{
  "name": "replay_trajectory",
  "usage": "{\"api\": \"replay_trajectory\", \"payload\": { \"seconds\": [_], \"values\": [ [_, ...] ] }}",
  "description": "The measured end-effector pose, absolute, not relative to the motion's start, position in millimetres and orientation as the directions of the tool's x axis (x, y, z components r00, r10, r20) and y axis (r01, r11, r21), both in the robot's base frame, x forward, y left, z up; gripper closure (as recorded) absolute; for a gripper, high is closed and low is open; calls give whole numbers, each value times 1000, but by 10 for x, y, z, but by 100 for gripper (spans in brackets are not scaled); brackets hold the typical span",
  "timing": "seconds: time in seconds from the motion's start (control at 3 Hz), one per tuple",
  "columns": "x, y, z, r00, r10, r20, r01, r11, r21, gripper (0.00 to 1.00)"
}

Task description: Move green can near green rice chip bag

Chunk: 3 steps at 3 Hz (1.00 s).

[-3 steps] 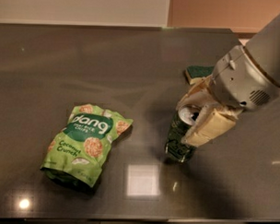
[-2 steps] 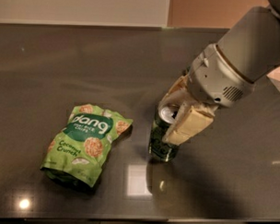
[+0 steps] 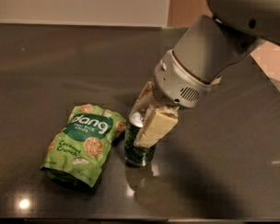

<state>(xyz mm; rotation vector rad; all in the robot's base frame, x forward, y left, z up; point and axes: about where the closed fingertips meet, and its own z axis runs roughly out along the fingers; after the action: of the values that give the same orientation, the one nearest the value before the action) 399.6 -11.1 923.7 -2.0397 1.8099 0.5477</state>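
The green can (image 3: 137, 150) stands upright on the dark table, right beside the right edge of the green rice chip bag (image 3: 85, 142), which lies flat with "dang" lettering facing up. My gripper (image 3: 142, 121) comes down from the upper right and is shut on the can's upper part, one cream finger (image 3: 154, 128) on its near right side and the other behind its far left side. The can's silver top partly shows between the fingers. Whether the can touches the bag cannot be told.
The grey arm and wrist (image 3: 201, 60) fill the upper right. The dark glossy table (image 3: 63, 69) stretches to the back and left; its front edge runs along the bottom. A pale wall stands behind the table.
My gripper has carried the can leftward across the table, from well right of the bag to just beside it. The bag has not moved. The sponge behind the arm is now hidden.
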Motion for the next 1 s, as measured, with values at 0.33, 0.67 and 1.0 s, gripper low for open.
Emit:
{"api": "replay_trajectory", "payload": {
  "seconds": [0.33,0.67,1.0],
  "values": [
    [4023,74,9193,120,-851,-511,-990,-137,-4,100],
    [4048,180,9151,137,-852,-506,-988,-152,-13,81],
    [4050,222,9103,151,-854,-499,-986,-164,-19,58]
  ]
}}
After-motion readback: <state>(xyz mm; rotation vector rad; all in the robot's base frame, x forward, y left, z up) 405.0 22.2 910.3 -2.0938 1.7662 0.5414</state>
